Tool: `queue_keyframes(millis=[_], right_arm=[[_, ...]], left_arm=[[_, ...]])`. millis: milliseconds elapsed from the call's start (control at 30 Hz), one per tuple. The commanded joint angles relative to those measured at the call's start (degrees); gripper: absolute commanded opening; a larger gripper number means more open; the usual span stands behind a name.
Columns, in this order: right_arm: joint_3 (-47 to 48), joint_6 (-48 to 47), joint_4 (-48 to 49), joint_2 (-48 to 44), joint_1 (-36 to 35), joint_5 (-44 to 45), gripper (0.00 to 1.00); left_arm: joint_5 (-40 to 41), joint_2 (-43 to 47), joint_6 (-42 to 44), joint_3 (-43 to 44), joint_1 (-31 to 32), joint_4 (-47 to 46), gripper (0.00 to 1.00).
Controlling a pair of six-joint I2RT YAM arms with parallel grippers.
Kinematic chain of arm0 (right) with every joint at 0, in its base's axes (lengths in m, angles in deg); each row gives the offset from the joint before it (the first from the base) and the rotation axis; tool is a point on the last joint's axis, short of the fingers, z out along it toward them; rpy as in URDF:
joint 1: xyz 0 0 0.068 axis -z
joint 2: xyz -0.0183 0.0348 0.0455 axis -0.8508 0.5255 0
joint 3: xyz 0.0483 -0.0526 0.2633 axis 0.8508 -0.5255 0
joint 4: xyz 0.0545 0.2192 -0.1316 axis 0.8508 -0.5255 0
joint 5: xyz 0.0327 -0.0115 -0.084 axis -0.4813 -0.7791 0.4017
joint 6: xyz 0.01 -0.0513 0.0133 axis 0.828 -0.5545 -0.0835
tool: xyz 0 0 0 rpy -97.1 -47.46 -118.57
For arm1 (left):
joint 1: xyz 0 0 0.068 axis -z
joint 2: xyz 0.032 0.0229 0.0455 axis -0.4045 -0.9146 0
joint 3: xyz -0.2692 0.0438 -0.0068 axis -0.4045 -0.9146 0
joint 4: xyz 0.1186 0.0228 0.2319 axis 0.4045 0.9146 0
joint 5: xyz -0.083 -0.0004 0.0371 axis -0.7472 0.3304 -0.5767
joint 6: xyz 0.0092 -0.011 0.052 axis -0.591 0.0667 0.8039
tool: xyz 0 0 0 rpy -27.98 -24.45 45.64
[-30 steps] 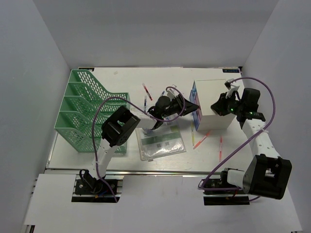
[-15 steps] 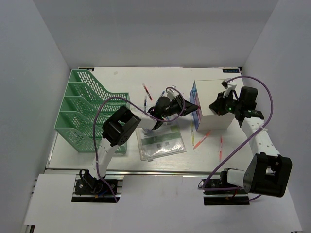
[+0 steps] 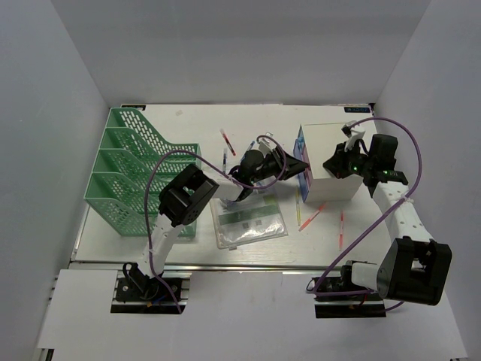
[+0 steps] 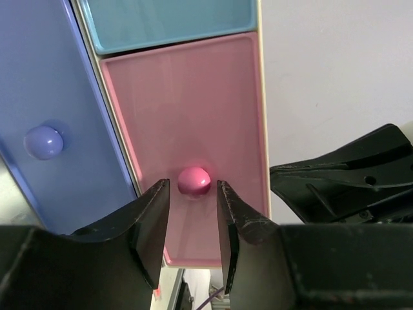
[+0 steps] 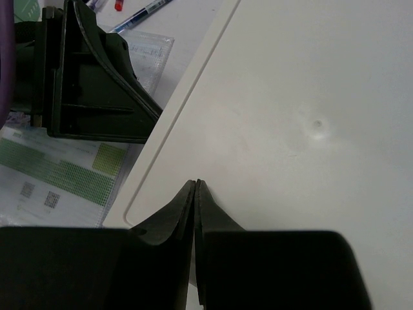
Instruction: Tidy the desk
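Top external view shows the desk [image 3: 195, 124], a white tabletop filling the middle of the frame from the arm bases to the far wall, with its load only partly sorted. At the right stands a white drawer box [image 3: 319, 147]; at the left, a green mesh file rack [image 3: 139, 169]. Between them lie a clear sleeve of papers [image 3: 248, 222], a red pen [image 3: 227, 141] and 2 blue pens [image 3: 225, 159] further back, and 3 more pens on the bare surface in front of the box, among them a pink pen [image 3: 341, 228]. The left gripper [image 3: 301, 164] reaches across to the box front. In the left wrist view its jaws are spread to either side of the pink knob [image 4: 193, 180] on the pink drawer [image 4: 193, 116], not pinching it; a blue drawer [image 4: 45, 97] and a teal drawer [image 4: 168, 19] sit beside it, all 3 flush and closed. The right gripper [image 5: 195, 187] has its fingers pressed together, empty, over the white top of the box, probably steadying it; contact cannot be confirmed. The job looks barely begun: no drawer is open, 6 pens lie loose and the papers are unfiled. Opening the pink drawer looks like the step in hand.
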Motion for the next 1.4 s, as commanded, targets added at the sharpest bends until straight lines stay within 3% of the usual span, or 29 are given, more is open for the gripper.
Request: queue_keyframes(millis=[0, 533, 800, 1367], right_arm=[[1.23, -0.73, -2.78, 0.65, -0.42, 0.90, 0.07], [1.49, -0.91, -3.22, 1.00, -1.13, 1.08, 0.07], [1.58, -0.91, -3.39, 1.18, -1.13, 1.52, 0.06], [1.84, -1.17, -3.92, 2.23, -1.13, 3.28, 0.05]], left_arm=[[-0.07, -0.27, 0.00, 2.33, 0.38, -1.07, 0.45], [0.11, -2.29, -2.55, 1.81, 0.38, -6.34, 0.25], [0.10, -1.41, -2.64, 0.23, 0.38, -7.83, 0.10], [0.28, 5.09, -2.46, -10.05, -1.20, -10.38, 0.05]])
